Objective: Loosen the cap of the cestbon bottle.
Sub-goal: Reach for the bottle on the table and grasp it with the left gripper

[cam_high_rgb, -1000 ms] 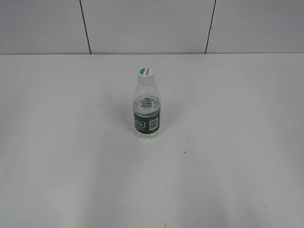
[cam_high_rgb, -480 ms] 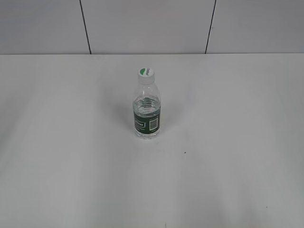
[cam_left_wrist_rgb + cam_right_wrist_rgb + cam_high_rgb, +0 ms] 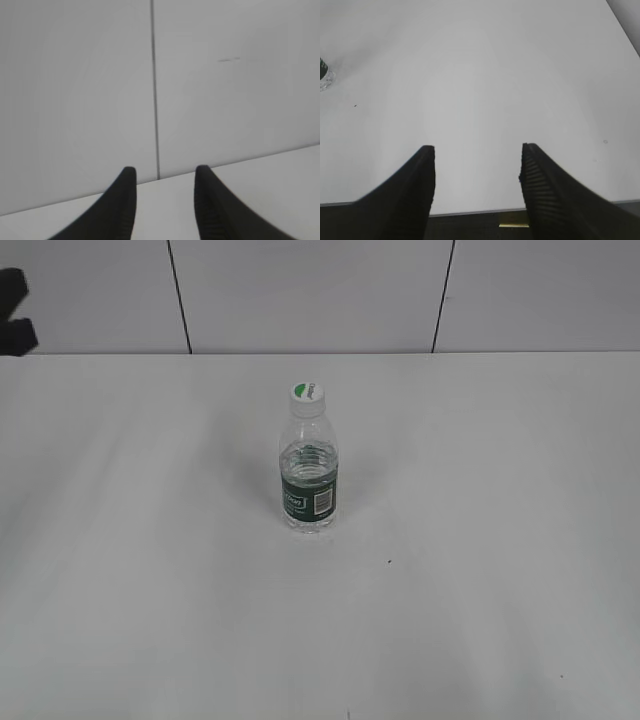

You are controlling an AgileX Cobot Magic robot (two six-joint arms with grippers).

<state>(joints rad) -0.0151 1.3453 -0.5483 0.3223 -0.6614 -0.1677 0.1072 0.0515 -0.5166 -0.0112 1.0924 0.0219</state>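
Observation:
The cestbon bottle (image 3: pixel 309 480) stands upright in the middle of the white table, clear with a dark green label band. Its white cap (image 3: pixel 307 394) with a green half-circle sits on top. A sliver of the bottle's base (image 3: pixel 324 76) shows at the left edge of the right wrist view. My left gripper (image 3: pixel 162 172) is open and empty, facing the back wall over the table's far edge; a dark part of it (image 3: pixel 14 315) shows at the exterior view's far left edge. My right gripper (image 3: pixel 477 149) is open and empty above the table's front edge, out of the exterior view.
The white table (image 3: pixel 480 500) runs back to a grey panelled wall (image 3: pixel 310 290) with dark vertical seams. The table's front edge (image 3: pixel 470 212) lies just under my right gripper.
A dark part of the left gripper has come into the exterior view at the upper left edge. The bottle has not moved.

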